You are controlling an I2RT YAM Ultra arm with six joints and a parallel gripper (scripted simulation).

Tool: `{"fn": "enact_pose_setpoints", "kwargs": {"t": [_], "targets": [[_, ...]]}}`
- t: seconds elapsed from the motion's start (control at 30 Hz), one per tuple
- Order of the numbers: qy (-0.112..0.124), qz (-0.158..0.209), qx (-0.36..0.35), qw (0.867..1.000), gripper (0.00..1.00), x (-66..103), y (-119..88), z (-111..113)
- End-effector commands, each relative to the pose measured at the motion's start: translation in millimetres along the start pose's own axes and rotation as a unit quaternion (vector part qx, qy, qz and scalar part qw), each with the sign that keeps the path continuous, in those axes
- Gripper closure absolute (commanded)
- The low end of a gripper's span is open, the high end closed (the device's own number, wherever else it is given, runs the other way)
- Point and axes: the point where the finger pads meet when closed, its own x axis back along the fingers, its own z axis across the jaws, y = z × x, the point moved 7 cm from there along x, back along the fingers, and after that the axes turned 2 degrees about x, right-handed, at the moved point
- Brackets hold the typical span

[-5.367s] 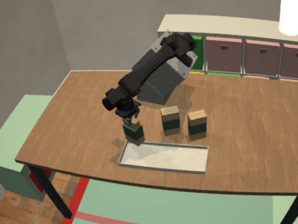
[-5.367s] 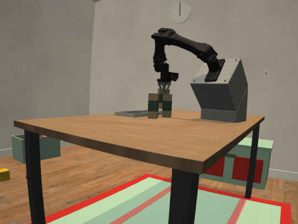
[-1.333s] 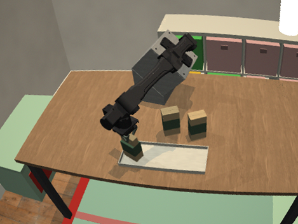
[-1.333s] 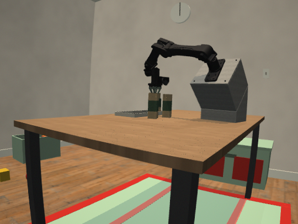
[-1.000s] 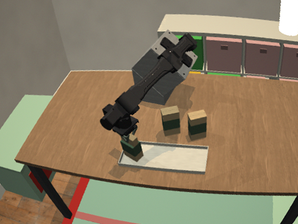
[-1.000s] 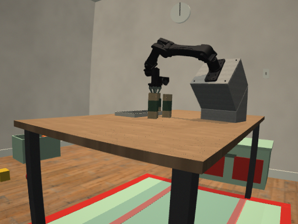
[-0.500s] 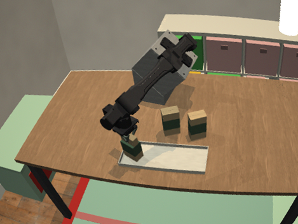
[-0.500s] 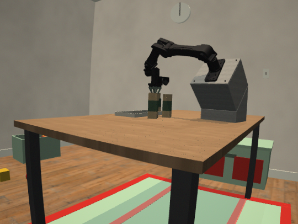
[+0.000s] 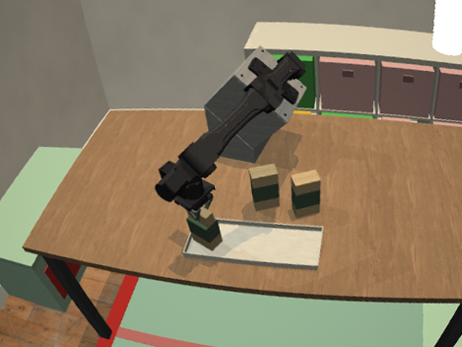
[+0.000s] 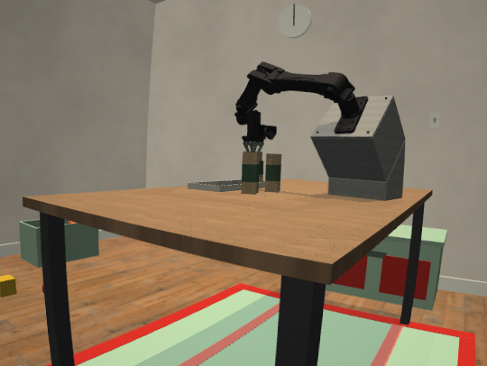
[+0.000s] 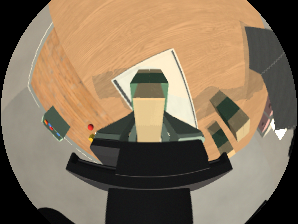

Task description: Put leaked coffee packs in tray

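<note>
In the exterior view we cannot separate the three coffee packs: the nearest pack (image 10: 251, 172) covers most of the one behind it, and the tray (image 10: 212, 185) shows only as a thin edge-on strip. From the top, the gripper (image 9: 201, 213) hides the held pack's (image 9: 206, 230) upper end, so finger contact is unreadable. In the wrist view the gripper body (image 11: 148, 183) blocks the lower field.
</note>
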Motion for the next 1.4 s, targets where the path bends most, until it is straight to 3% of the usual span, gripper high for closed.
{"fn": "enact_pose_setpoints", "kwargs": {"t": [0.0, 0.8, 0.83, 1.37], "targets": [[0.025, 0.0, -0.004, 1.0, 0.76, 24.9, 3.2, 7.4], [0.025, 0.0, -0.004, 1.0, 0.76, 24.9, 3.2, 7.4], [0.025, 0.0, -0.004, 1.0, 0.23, 24.9, 3.2, 7.4], [0.025, 0.0, -0.004, 1.0, 0.23, 24.9, 3.2, 7.4]]}}
